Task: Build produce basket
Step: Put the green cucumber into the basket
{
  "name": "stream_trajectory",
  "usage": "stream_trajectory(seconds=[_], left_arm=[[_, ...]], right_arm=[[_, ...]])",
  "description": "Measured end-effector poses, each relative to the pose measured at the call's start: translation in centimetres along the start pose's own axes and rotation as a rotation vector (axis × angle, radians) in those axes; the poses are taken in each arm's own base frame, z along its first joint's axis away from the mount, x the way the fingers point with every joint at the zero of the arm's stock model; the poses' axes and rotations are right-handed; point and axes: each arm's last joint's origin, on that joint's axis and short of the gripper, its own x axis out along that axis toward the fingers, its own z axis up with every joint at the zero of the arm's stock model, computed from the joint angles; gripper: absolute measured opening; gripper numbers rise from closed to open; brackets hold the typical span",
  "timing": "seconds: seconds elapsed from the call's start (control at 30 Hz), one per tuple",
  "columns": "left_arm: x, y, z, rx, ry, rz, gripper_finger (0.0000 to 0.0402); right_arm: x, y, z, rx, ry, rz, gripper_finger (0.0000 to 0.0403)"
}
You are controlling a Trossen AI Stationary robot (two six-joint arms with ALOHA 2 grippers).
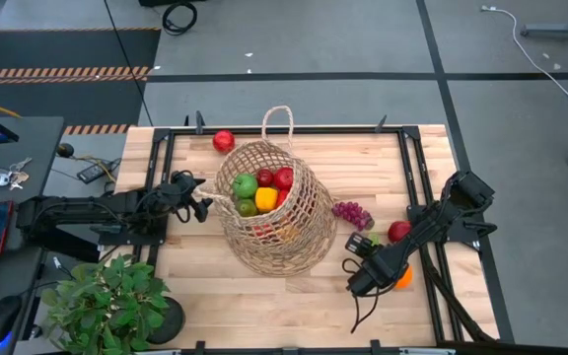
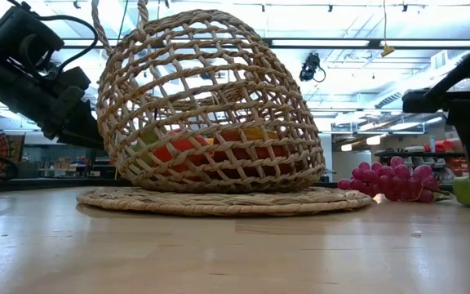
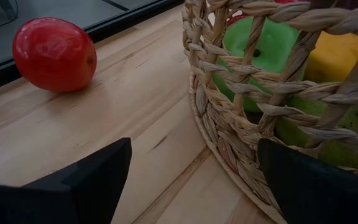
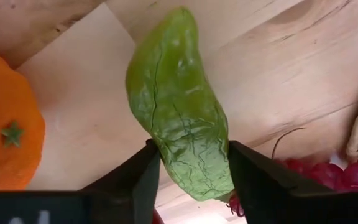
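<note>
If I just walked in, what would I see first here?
First, the big wicker basket in the middle of the wooden table, with a green apple, a yellow pepper and red fruit inside. To its right, the right gripper is shut on a wrinkly green vegetable, beside an orange and purple grapes. The left gripper waits open at the basket's left, near a red apple.

One camera looks straight down on the whole table (image 1: 294, 296). One sits low, looking across at the basket (image 2: 206, 98). Each wrist camera looks very close; the left one shares that basket too.
</note>
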Motion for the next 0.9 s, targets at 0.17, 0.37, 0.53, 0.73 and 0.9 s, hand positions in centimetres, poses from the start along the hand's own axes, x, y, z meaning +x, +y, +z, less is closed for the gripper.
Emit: stream_trajectory(seconds=[0.17, 0.37, 0.53, 0.73, 0.9], left_arm=[[0.0, 0.0, 0.0, 0.000, 0.000, 0.000, 0.0357], [0.0, 0.0, 0.0, 0.001, 0.000, -0.001, 0.0357], [0.0, 0.0, 0.0, 0.000, 0.000, 0.000, 0.0357], [0.0, 0.0, 0.0, 0.000, 0.000, -0.001, 0.0357], [0.0, 0.0, 0.0, 0.000, 0.000, 0.000, 0.0357]], right_arm=[[0.0, 0.0, 0.0, 0.003, 0.001, 0.000, 0.0169], [0.0, 0.0, -0.2, -0.002, 0.026, -0.016, 0.0168], [-0.1, -0.3, -0.3, -0.002, 0.050, -0.093, 0.0168], [-1.2, -0.8, 0.5, 0.089, -0.016, -0.117, 0.0167], [-3.1, -1.5, 1.2, 0.095, -0.077, -0.143, 0.0167]])
